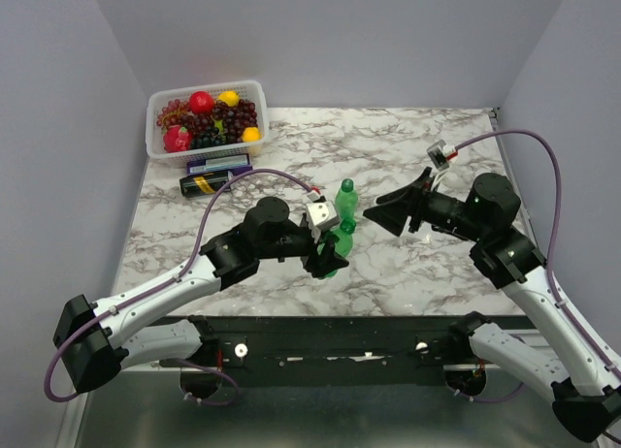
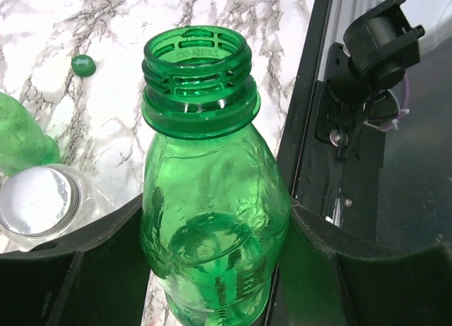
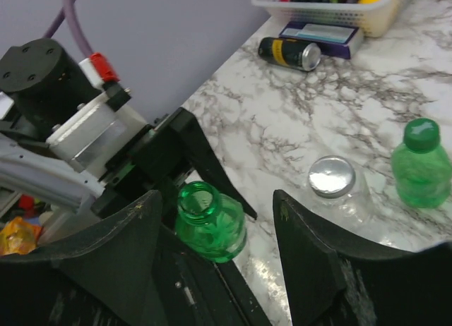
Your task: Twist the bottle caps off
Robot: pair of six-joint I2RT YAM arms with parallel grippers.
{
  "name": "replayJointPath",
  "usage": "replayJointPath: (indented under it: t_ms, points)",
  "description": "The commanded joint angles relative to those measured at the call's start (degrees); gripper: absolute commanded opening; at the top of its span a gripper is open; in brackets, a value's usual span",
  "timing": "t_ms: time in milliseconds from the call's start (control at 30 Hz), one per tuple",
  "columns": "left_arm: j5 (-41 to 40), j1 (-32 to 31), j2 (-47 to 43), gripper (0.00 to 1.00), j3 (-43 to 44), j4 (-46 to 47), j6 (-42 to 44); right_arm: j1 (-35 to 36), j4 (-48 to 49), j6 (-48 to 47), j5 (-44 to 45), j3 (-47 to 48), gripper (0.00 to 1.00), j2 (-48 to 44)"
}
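My left gripper (image 1: 326, 255) is shut on a translucent green bottle (image 2: 212, 199), gripping its body from both sides. The bottle's threaded neck (image 2: 196, 65) is open, with no cap on it. The same bottle shows in the right wrist view (image 3: 210, 224). A loose dark green cap (image 2: 83, 65) lies on the marble. A second green bottle (image 1: 346, 201) stands upright with its green cap (image 3: 422, 134) on. A squat clear bottle with a silvery cap (image 3: 332, 176) stands between the two green ones. My right gripper (image 1: 386, 215) is open and empty, to the right of the bottles.
A white basket of fruit (image 1: 206, 118) sits at the back left. In front of it lie a blue box (image 1: 218, 163) and a dark can with a yellow label (image 1: 206, 183). The table's black near edge (image 2: 311, 128) runs close to the held bottle.
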Motion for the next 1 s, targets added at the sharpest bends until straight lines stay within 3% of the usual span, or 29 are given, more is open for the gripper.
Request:
replayJointPath:
  t_ms: [0,100,300,600,800,900,933,967]
  points:
    - [0.9,-0.6,0.5,0.02,2.1,-0.1,0.9,5.6,-5.8,-3.0,1.7,3.5,0.71,3.2]
    - [0.5,-0.8,0.2,0.02,2.0,-0.1,1.3,8.4,-8.3,-4.4,7.2,4.8,0.71,5.0]
    - [-0.2,-1.0,-0.4,0.01,2.0,-0.3,1.5,9.3,-9.0,-5.4,10.0,3.7,0.70,5.5]
    - [-0.4,-1.0,-0.1,0.01,2.0,-0.5,1.6,11.7,-7.7,-5.9,7.1,2.9,0.67,7.6]
    - [-0.9,-1.0,-0.2,0.01,2.1,-0.6,1.7,13.2,-7.6,-6.1,7.5,2.8,0.59,8.6]
    - [-1.0,-1.0,-0.1,0.01,2.1,-0.6,1.7,13.5,-7.7,-6.2,8.1,2.6,0.41,8.5]
    - [-1.1,-1.1,-0.1,0.01,2.1,-0.7,1.7,13.6,-7.6,-6.2,8.2,2.5,0.28,8.5]
    - [-1.1,-1.0,-0.1,0.01,2.1,-0.7,1.6,13.6,-7.6,-6.3,8.2,2.5,0.21,8.5]
